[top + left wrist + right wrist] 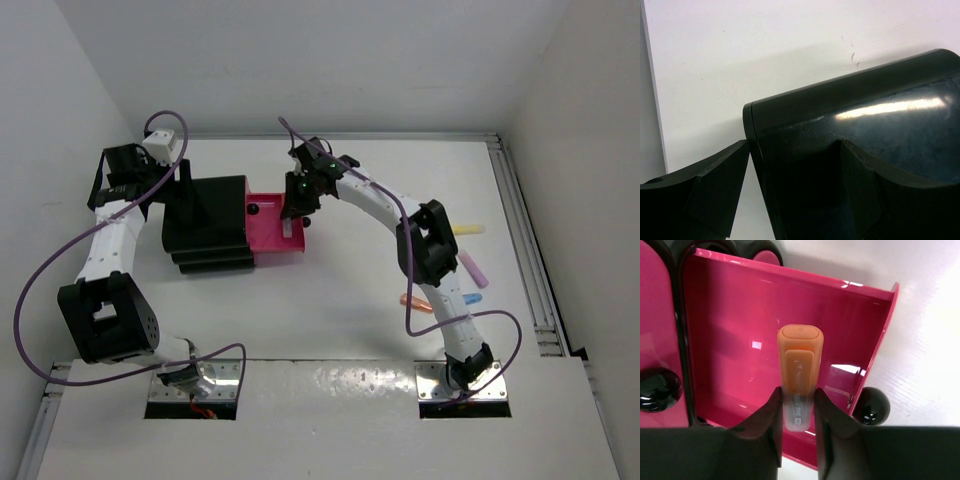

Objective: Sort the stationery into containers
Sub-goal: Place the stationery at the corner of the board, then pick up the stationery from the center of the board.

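Note:
My right gripper [296, 207] [798, 396] is shut on a stubby orange highlighter [799, 360] and holds it over the open pink drawer [275, 240] [730, 325] of the black stepped box [205, 225]. The drawer's round black knob [871, 406] shows at its front. A yellow highlighter [467, 230], a pink one [474, 268], a light-blue one [472, 298] and an orange-red pen [415, 303] lie on the table by the right arm. My left gripper [187, 200] [795, 145] is open, its fingers astride the box's [855, 125] back left edge.
A second pink drawer front with a black knob [657, 390] is shut to the left of the open drawer. White walls [320, 60] close the table at the back and sides. A purple cable [40, 300] loops beside the left arm.

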Controlling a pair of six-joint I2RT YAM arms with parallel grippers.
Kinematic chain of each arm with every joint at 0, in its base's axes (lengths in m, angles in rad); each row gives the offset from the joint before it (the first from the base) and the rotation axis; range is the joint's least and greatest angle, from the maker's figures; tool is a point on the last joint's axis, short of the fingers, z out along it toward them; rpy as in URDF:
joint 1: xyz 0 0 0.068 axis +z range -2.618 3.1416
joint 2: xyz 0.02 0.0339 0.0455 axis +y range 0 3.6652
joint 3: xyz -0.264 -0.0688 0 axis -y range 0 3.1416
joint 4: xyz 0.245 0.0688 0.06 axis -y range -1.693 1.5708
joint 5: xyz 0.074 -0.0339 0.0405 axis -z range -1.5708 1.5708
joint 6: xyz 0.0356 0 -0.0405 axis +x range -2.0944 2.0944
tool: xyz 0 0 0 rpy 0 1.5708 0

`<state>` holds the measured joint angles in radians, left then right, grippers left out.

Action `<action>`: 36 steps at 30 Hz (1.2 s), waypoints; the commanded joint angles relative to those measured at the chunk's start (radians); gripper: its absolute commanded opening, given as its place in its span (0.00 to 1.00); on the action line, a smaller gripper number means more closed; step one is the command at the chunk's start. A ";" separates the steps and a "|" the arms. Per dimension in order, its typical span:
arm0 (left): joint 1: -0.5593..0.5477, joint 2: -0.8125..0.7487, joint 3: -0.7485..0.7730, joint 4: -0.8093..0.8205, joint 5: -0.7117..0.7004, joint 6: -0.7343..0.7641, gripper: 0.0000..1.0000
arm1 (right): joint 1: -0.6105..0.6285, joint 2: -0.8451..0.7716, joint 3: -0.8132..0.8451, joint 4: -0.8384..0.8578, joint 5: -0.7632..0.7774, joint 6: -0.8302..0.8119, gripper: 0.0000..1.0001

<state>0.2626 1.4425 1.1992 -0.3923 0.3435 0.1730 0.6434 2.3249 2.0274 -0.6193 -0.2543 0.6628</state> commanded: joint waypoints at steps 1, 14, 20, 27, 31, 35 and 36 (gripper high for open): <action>-0.036 0.065 -0.067 -0.152 0.000 0.014 0.79 | 0.007 -0.021 0.054 0.035 -0.028 0.014 0.31; -0.036 0.091 -0.027 -0.178 -0.003 0.031 0.79 | -0.183 -0.297 -0.077 0.040 0.088 0.008 0.47; -0.034 0.072 -0.052 -0.174 -0.005 0.025 0.79 | -0.528 -0.386 -0.234 -0.137 0.277 -0.135 0.52; -0.036 0.071 -0.056 -0.180 -0.008 0.025 0.79 | -0.773 -0.319 -0.202 -0.314 0.300 -0.393 0.55; -0.034 0.082 -0.036 -0.184 -0.008 0.028 0.79 | -0.827 -0.236 -0.147 -0.411 0.331 -0.391 0.58; -0.036 0.088 -0.023 -0.195 -0.005 0.039 0.79 | -0.849 -0.275 -0.269 -0.289 0.153 -0.728 0.58; -0.036 0.090 -0.018 -0.200 -0.001 0.048 0.79 | -0.852 -0.289 -0.279 -0.260 0.114 -0.893 0.57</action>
<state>0.2565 1.4689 1.2179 -0.3805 0.3496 0.1738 -0.2062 2.0903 1.7767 -0.9314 -0.0162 0.1204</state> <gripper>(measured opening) 0.789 0.575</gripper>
